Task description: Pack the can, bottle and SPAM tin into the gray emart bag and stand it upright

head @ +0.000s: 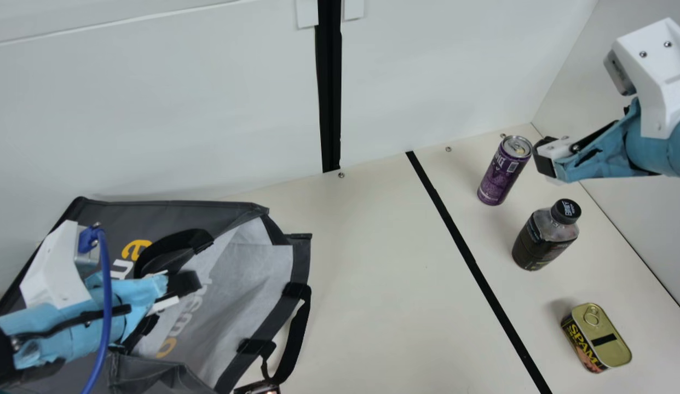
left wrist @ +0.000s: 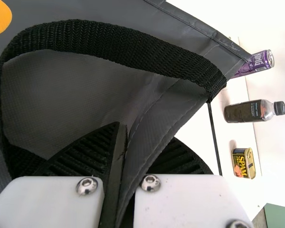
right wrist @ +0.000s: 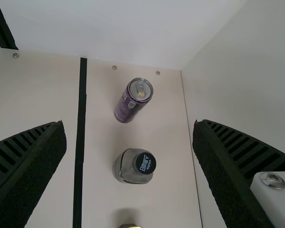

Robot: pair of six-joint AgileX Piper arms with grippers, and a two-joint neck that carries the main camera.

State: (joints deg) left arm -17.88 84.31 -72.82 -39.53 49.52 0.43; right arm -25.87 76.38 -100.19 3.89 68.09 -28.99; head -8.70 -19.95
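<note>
Left gripper (head: 178, 294) pinches the gray emart bag's (head: 241, 279) edge. Right gripper (head: 546, 157) hangs spread; can (head: 500, 175) and bottle (head: 541, 241) stand long-axis upright.

Pale walls (head: 438, 71) meeting in a corner, black strip (head: 330, 82) down one, cream table (head: 384, 284), black line (head: 465, 249) across it, screws (head: 448, 149) along its edge

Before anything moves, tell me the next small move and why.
I'd probably ease the right tool down toward the bottle: the tool is open, the bottle appears between its spread fingers in the right wrist view, and the left tool grips the edge of the bag.
</note>
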